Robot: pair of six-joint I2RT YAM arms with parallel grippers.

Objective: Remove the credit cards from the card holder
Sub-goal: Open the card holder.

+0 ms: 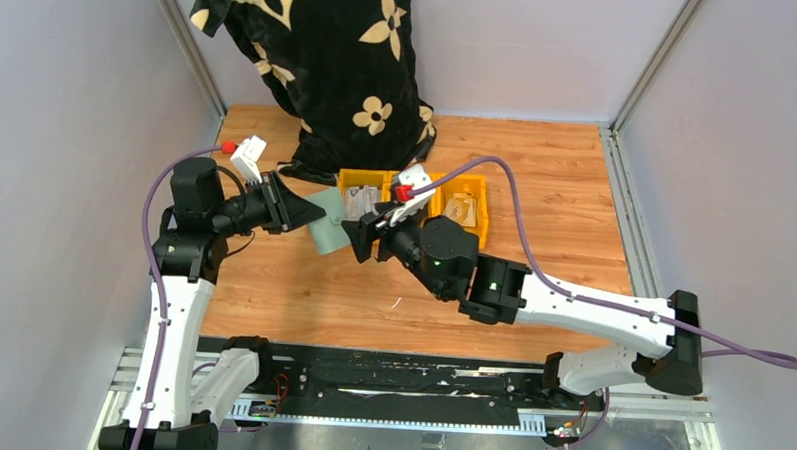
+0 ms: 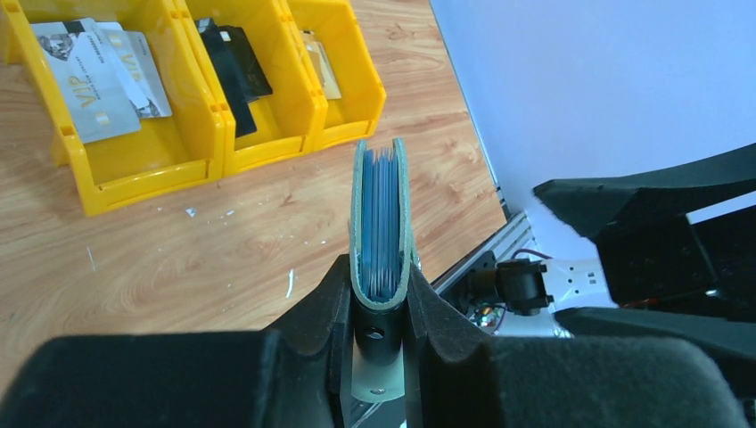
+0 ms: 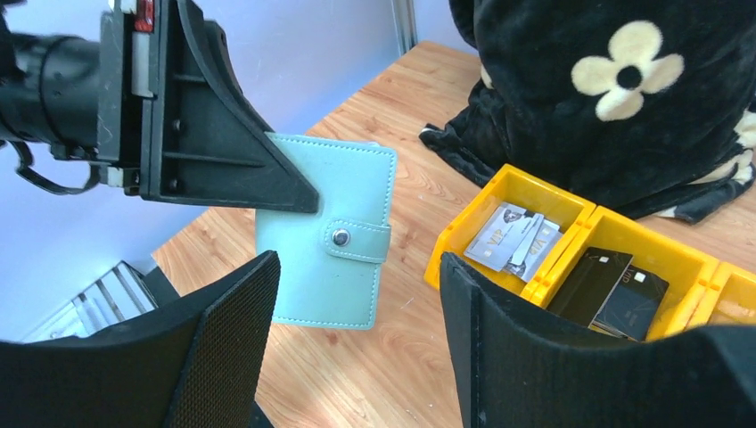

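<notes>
Holds card holder (image 3: 308, 267) pinched by spine in left gripper (image 2: 382, 299), closed tight on it, lifted off wooden counter (image 1: 556, 180), just left of yellow bins (image 3: 517, 174). Snap tab (image 3: 358, 241) fastened, holder folded shut; blue-grey inner leaves seen edge-on from left wrist. Closing right gripper (image 3: 357, 267), still partly open and empty, facing tab side, near but not touching. Credit cards (image 2: 89, 80) lying in bins: silver VIP ones in one, black in middle, tan in third. Black floral cushion (image 1: 330, 63) behind bins.
</notes>
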